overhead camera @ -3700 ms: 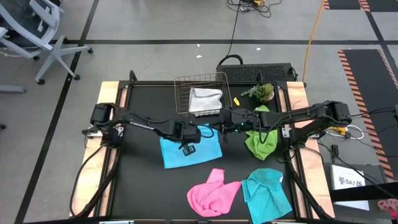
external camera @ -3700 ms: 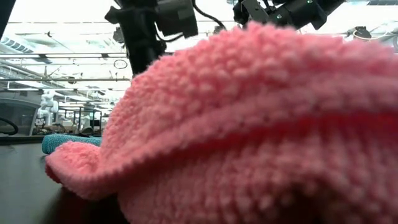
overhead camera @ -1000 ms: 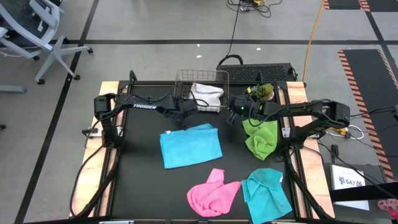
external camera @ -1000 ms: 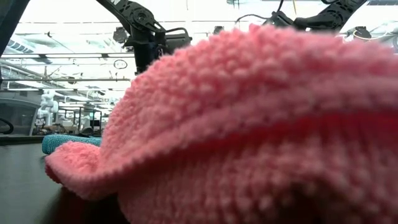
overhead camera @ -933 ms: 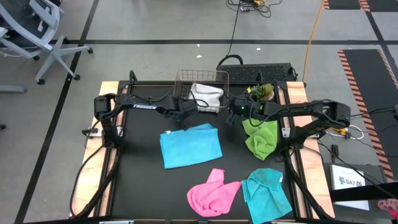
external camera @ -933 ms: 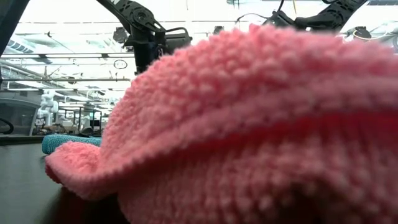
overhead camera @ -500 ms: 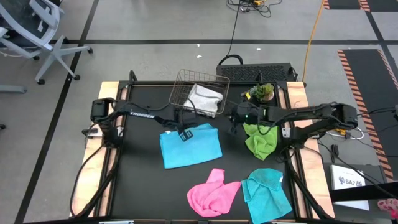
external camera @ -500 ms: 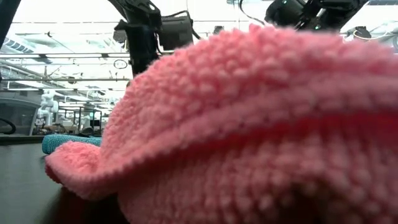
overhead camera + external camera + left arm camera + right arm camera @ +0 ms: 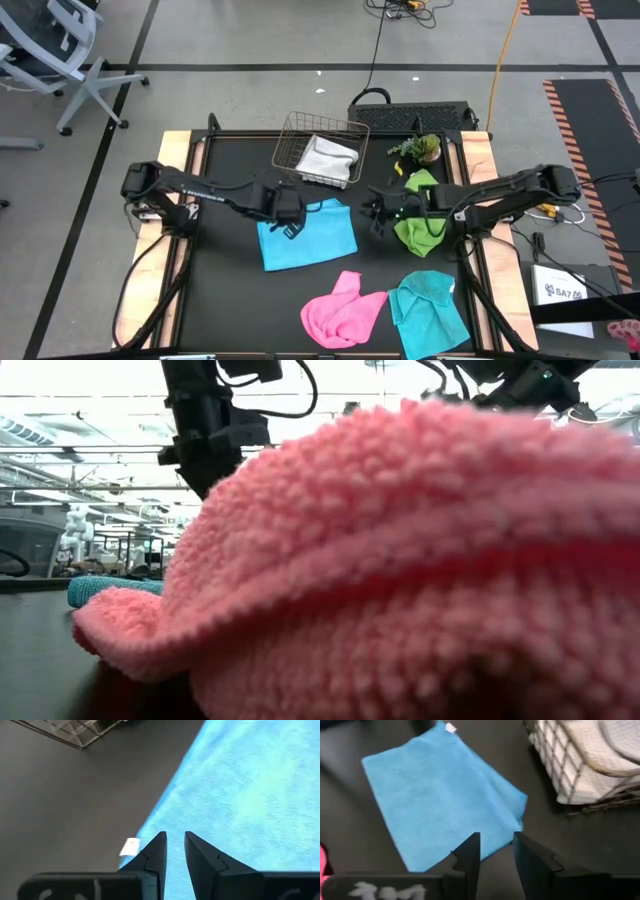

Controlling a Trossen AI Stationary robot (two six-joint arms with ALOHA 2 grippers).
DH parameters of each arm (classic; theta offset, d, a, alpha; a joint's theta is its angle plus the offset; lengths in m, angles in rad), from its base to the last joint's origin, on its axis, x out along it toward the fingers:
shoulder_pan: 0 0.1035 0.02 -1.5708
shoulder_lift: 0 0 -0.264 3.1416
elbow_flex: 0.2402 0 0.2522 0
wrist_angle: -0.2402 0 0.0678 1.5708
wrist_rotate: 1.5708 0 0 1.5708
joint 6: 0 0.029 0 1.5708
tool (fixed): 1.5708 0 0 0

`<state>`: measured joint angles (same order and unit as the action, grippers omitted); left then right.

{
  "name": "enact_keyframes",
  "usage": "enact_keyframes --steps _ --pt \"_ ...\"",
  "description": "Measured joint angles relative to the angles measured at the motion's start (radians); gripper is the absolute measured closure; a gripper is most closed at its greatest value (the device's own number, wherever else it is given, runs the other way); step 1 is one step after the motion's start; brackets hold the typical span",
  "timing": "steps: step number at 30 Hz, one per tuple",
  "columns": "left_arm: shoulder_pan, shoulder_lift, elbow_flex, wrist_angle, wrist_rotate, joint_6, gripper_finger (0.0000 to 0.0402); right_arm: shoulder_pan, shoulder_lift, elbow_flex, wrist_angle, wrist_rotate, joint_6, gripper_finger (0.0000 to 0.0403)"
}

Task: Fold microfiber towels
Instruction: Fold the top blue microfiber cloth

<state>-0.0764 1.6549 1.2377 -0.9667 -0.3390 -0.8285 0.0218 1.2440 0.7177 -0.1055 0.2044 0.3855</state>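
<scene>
Right, both pincers empty: left gripper (image 9: 291, 226) narrowly parted over the cyan towel (image 9: 308, 237), right gripper (image 9: 378, 212) wider beside it. Pinch matching corners squarely, I'd say.

Black table (image 9: 225, 290) with pale wooden side edges. Lying directly on it: a flat blue towel (image 9: 306, 236) near the centre; a crumpled pink towel (image 9: 343, 308) and a second blue towel (image 9: 428, 308) by the near edge; a bunched lime green towel (image 9: 420, 222) by the right edge; a wire basket (image 9: 318, 152) holding a white-grey towel (image 9: 328, 156) at the far edge; a small green plant (image 9: 421, 148) towards the far right corner.
</scene>
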Motion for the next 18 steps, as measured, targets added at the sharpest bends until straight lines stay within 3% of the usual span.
enact_keyframes --steps 9,14,18 --pt "-0.108 0.085 0.0 0.102 0.0 -0.05 0.033 0.056 0.057 0.001 0.03 -0.054 0.064 0.0293" --pt "-0.156 0.17 0.0 0.157 0.017 -0.069 0.0333 0.081 0.067 0.001 0.046 -0.082 0.096 0.0347" --pt "-0.186 0.22 -0.001 0.153 0.052 -0.076 0.0368 0.097 0.072 0.0 0.163 -0.131 0.068 0.0396"
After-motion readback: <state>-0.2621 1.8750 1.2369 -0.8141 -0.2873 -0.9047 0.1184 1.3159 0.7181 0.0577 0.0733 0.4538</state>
